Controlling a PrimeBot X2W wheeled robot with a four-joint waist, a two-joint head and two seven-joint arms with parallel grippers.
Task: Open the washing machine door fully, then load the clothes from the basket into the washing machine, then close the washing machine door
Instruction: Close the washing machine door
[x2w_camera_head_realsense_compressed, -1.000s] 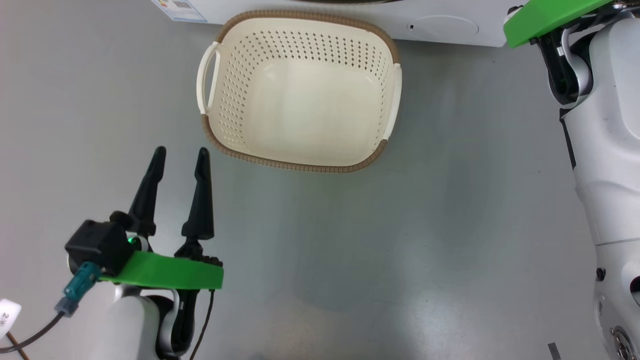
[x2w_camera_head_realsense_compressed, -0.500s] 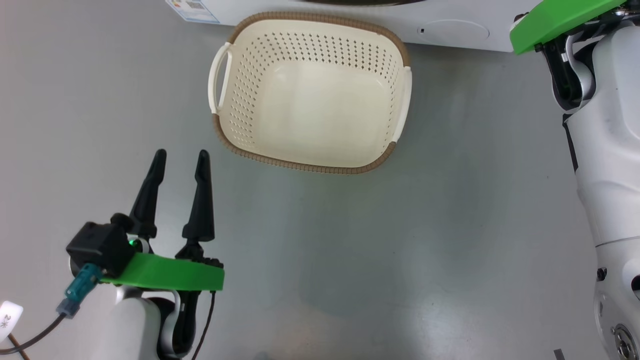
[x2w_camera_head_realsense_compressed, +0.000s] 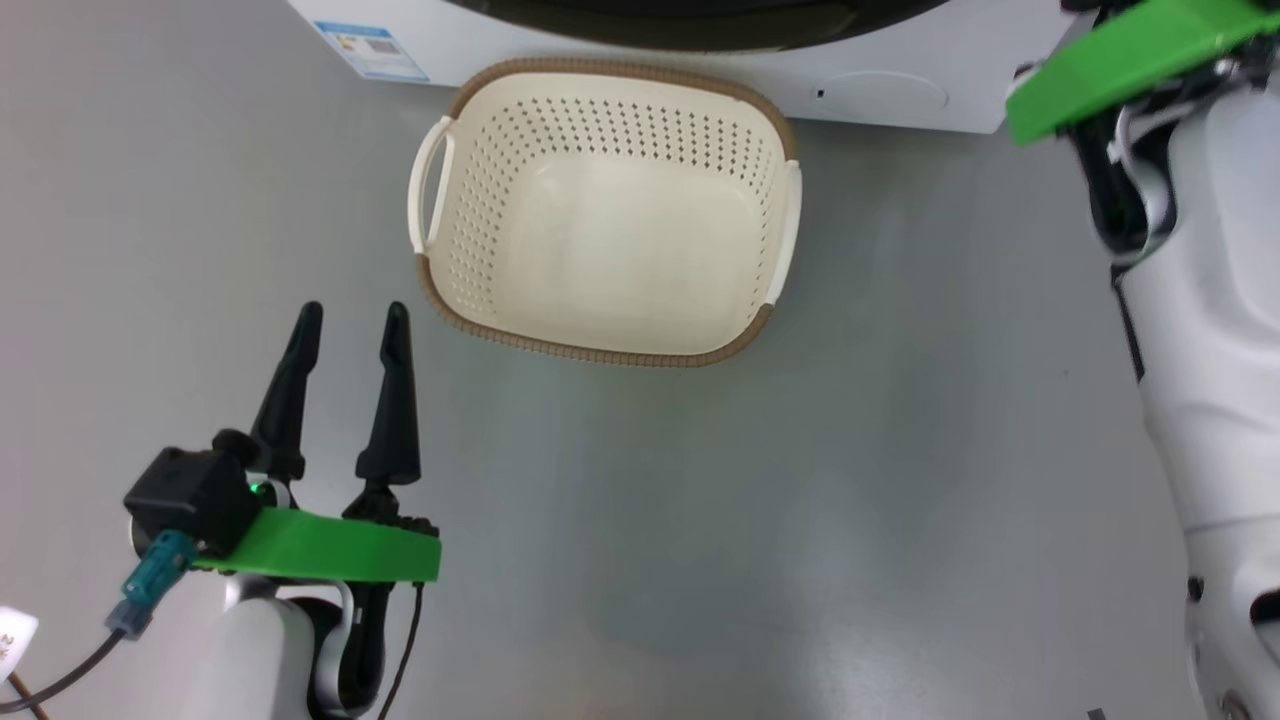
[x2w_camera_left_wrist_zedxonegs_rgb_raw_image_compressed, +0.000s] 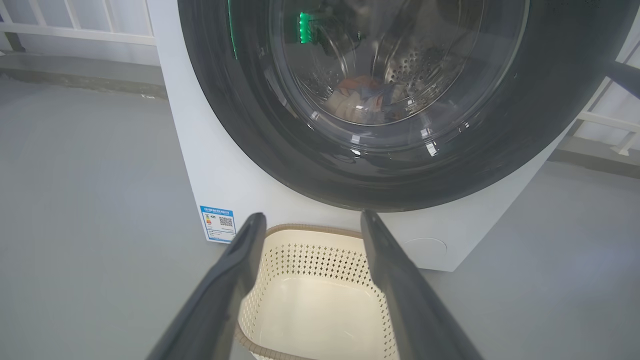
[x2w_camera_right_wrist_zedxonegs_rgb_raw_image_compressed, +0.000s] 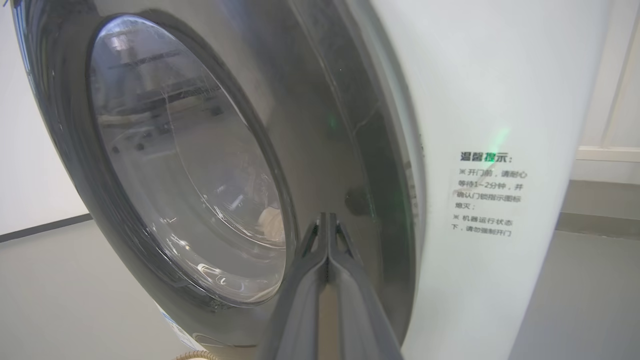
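Washing machine door (x2w_camera_left_wrist_zedxonegs_rgb_raw_image_compressed: 400, 100) looks basically shut now, so we reckon we're on the very last bit of the job. Not much has actually changed in the last second. The whole head view has slid, which is just the camera tipping, and the door's black rim (x2w_camera_head_realsense_compressed: 690, 25) now peeks in at 12 o'clock. The basket (x2w_camera_head_realsense_compressed: 600, 352) and our left gripper (x2w_camera_head_realsense_compressed: 352, 312) sit the same way relative to each other. The right arm's green plate at 2 o'clock has tilted and gone blurry, so that arm is on the move.

What that means for us: the basket is empty, and the clothes (x2w_camera_left_wrist_zedxonegs_rgb_raw_image_compressed: 360, 97) are visible through the glass, lying in the drum. Loading looks done. The door sits against the white front of the washing machine (x2w_camera_right_wrist_zedxonegs_rgb_raw_image_compressed: 490, 100), though we can't tell if the latch has caught.

In the right wrist view, the right gripper (x2w_camera_right_wrist_zedxonegs_rgb_raw_image_compressed: 327, 216) has its fingers pressed together with nothing between them. Its tips are right at the door's dark rim, with the glass bowl (x2w_camera_right_wrist_zedxonegs_rgb_raw_image_compressed: 200, 165) off at 10 o'clock. The left gripper is spread wide and holds nothing. In its wrist view the door is at 12 o'clock and well apart, with the basket just below its tips.
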